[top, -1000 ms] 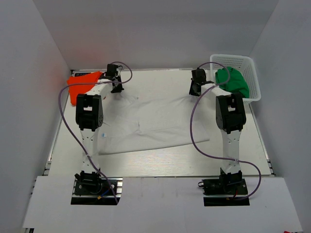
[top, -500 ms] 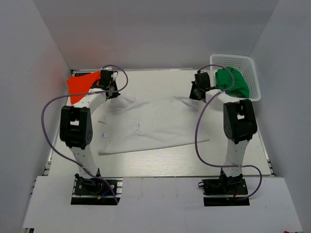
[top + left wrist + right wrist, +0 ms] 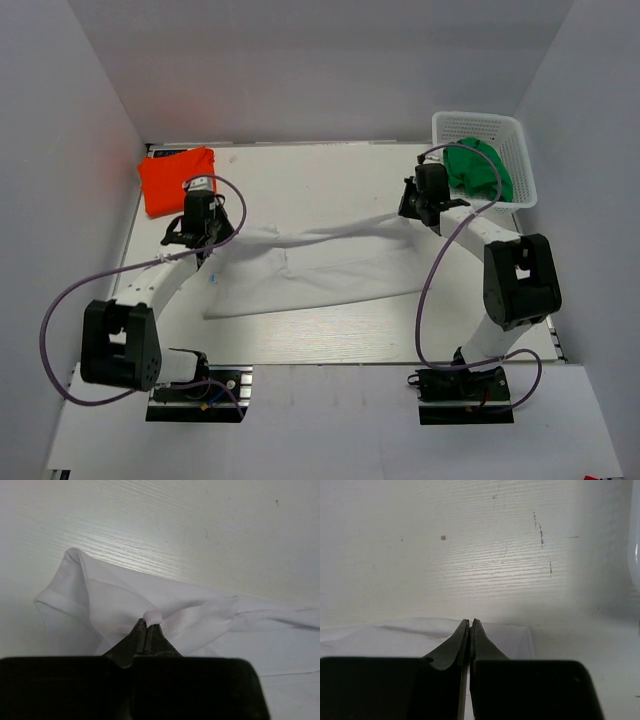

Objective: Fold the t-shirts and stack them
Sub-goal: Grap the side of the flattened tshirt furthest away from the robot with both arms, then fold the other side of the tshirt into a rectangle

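We see the white shirt (image 3: 320, 265) stretched between both claws. Left claw (image 3: 146, 625) is clenched on a pinch of its cloth; right claw (image 3: 470, 622) is clenched on its edge. Green shirt (image 3: 478, 170) lies in the basket (image 3: 520, 150) beyond the right claw, orange shirt (image 3: 176, 178) folded beyond the left.

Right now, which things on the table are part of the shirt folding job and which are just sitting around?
Part of the job:
white t-shirt, pinched by both tools
orange t-shirt, folded at the far left
green t-shirt, in the basket

Just there:
white basket
table
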Tool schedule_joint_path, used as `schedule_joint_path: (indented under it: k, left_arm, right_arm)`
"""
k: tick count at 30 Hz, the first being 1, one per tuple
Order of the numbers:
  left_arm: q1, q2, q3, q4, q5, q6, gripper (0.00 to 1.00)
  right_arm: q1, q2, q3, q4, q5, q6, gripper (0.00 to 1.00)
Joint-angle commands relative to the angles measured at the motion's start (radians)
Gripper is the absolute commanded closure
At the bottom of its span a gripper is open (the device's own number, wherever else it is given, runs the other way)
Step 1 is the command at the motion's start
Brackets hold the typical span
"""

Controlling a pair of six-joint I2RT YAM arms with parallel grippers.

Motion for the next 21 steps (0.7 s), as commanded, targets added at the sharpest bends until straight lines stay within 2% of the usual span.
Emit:
schedule_joint_path:
  k: [1, 6, 14, 21]
  left_arm:
    - [-0.001, -0.11, -0.07, 0.035, 0.025, -0.051, 1.0]
    - [-0.001, -0.175, -0.093, 0.05, 0.002, -0.061, 1.0]
    - [-0.001, -0.22, -0.048, -0.042, -0.07, -0.07, 1.0]
    - [-0.001, -0.31, -0.201, -0.031, -0.029, -0.123, 1.0]
  right_arm:
    - [-0.004, -0.087, -0.022, 0.048, -0.008, -0.007, 1.0]
    - [-0.003, -0.103, -0.025, 0.02, -0.01, -0.025, 1.0]
    - [-0.004, -0.133, -0.04, 0.017, -0.011, -0.024, 1.0]
    - [-0.006, -0.163, -0.104, -0.008, -0.019, 0.012, 1.0]
